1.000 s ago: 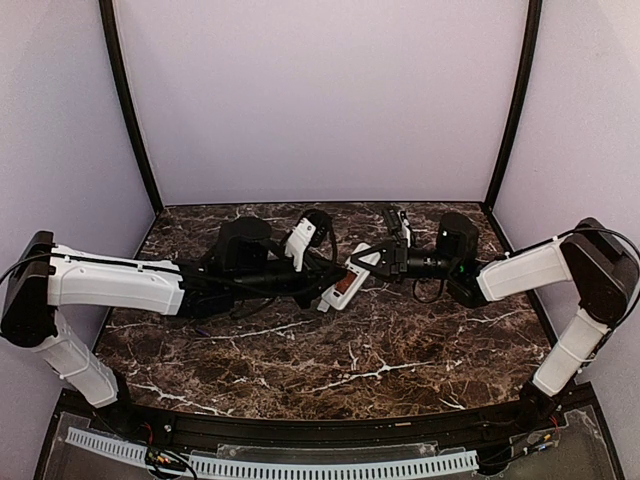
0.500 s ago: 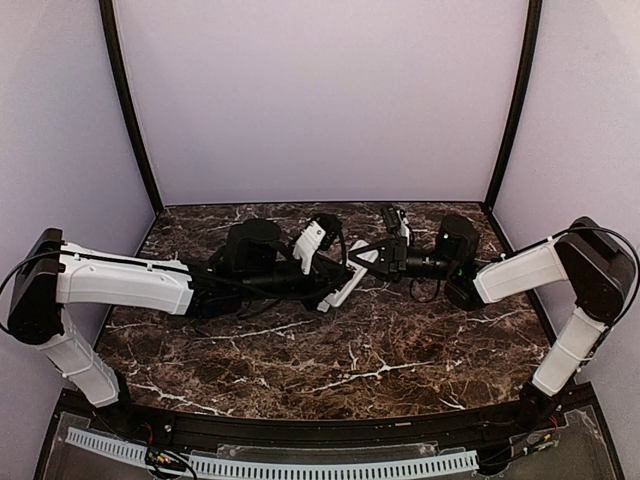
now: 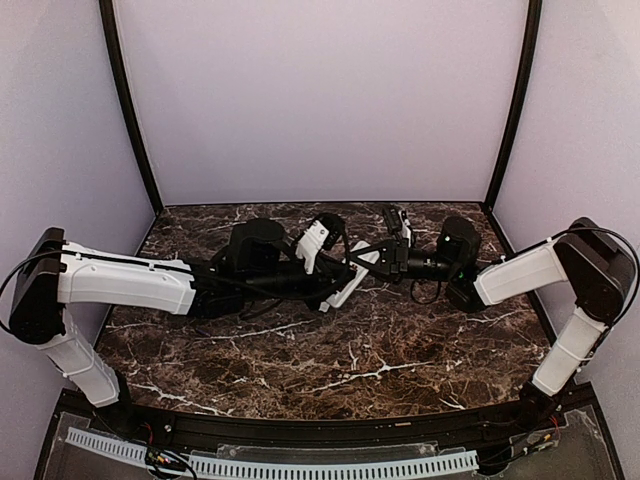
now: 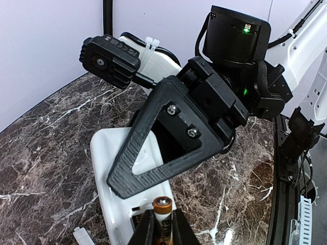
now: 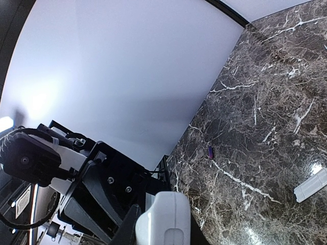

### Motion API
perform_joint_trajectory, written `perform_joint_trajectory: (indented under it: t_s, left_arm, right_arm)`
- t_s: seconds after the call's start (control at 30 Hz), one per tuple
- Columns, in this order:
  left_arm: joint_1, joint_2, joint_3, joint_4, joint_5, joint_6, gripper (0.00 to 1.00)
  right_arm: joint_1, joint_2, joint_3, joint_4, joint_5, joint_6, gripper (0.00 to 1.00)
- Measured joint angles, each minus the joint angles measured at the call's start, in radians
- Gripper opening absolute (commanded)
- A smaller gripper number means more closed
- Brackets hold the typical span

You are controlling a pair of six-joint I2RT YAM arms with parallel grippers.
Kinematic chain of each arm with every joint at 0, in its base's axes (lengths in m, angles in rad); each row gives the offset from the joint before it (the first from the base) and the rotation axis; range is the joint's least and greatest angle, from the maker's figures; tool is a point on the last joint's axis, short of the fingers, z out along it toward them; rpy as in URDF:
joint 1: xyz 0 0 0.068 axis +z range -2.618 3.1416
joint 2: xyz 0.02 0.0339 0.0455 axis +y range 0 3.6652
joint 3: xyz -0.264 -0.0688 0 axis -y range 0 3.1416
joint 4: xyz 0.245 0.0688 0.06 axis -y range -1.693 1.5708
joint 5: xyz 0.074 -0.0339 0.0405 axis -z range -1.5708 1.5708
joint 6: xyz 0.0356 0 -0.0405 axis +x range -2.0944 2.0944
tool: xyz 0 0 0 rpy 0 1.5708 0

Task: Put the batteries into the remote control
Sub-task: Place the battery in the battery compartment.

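Clenching one end of the slim white plastic remote control (image 4: 104, 163), the right fingers (image 4: 163, 94) hold it over the middle of the dark marble table (image 3: 400, 350), well apart from every edge. The left fingers (image 4: 144, 234) grasp one copper-tipped battery (image 4: 163, 208) just beside the remote, its body mostly hidden and cut off by the frame. One small white cover piece (image 5: 310, 186) lies on the table.

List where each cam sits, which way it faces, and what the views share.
Top external: above and behind the bases, looking down at the table; left arm and right arm show.
Left wrist: looks along own fingers and battery toward right arm.
Right wrist: looks over held remote control toward left arm.
Shared: all three show the remote control.
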Motion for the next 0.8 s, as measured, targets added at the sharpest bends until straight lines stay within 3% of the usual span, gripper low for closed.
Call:
perform_joint_trajectory:
  t_s: [0.63,0.8]
  left_arm:
    - [-0.005,0.0,0.0,-0.009,-0.017,-0.001,0.22]
    - [-0.006,-0.005,0.023,-0.074,-0.035,0.012,0.23]
  right_arm:
    - [0.0,0.0,0.0,-0.003,0.012,-0.003,0.0]
    - [0.0,0.0,0.0,-0.026,0.016,-0.021,0.0]
